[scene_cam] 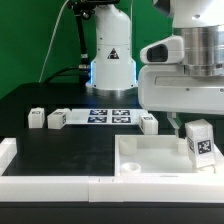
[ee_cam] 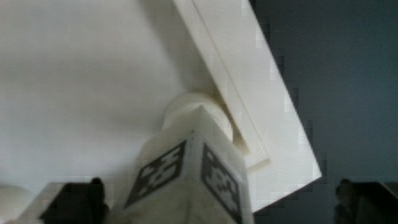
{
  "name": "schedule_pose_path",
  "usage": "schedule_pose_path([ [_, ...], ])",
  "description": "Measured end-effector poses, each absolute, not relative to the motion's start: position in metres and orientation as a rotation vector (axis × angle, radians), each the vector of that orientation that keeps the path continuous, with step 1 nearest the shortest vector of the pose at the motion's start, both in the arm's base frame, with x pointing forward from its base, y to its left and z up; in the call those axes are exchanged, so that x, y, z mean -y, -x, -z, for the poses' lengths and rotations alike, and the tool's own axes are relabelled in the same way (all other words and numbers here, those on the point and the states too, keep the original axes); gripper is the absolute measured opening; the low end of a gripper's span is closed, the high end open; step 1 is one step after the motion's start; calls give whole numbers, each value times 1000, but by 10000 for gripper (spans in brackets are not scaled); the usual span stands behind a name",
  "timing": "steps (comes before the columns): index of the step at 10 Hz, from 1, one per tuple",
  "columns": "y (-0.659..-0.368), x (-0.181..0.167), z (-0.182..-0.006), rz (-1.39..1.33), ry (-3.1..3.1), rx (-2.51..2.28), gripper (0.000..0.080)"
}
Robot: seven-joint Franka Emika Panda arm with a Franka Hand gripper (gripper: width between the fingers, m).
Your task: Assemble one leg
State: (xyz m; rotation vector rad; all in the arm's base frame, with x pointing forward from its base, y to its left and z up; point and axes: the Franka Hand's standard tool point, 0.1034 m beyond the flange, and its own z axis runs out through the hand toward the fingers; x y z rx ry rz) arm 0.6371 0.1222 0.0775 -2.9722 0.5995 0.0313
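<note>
A leg point(scene_cam: 200, 143), a small white block with a black-and-white marker, stands at the near right corner of the large white tray-like part point(scene_cam: 150, 152). In the wrist view the leg point(ee_cam: 192, 170) points its far end into a round corner socket point(ee_cam: 192, 105) of that part. My gripper point(scene_cam: 198, 125) is right above the leg. Its two dark fingers point(ee_cam: 75, 200) stand wide on either side of the leg with a gap on each side, so the gripper point(ee_cam: 222, 200) is open around it.
Three more legs lie on the black table: two at the exterior view's left point(scene_cam: 36, 118) point(scene_cam: 57, 119) and one by the tray's far edge point(scene_cam: 149, 122). The marker board point(scene_cam: 105, 115) lies behind. A white raised border point(scene_cam: 60, 185) runs along the front and left.
</note>
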Motion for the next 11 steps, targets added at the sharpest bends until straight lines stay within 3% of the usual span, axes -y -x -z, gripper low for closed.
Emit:
schedule_pose_path([
  [6,-637,-120,-77,4,3033,32,649],
  [7,-637,-120,-77,4,3033,31,532],
  [8,-637,-120,-77,4,3033,31,367],
  [10,-637,-120,-77,3,3033,-1,367],
  [11,-637,-120,-77,1,3033,-36,291],
])
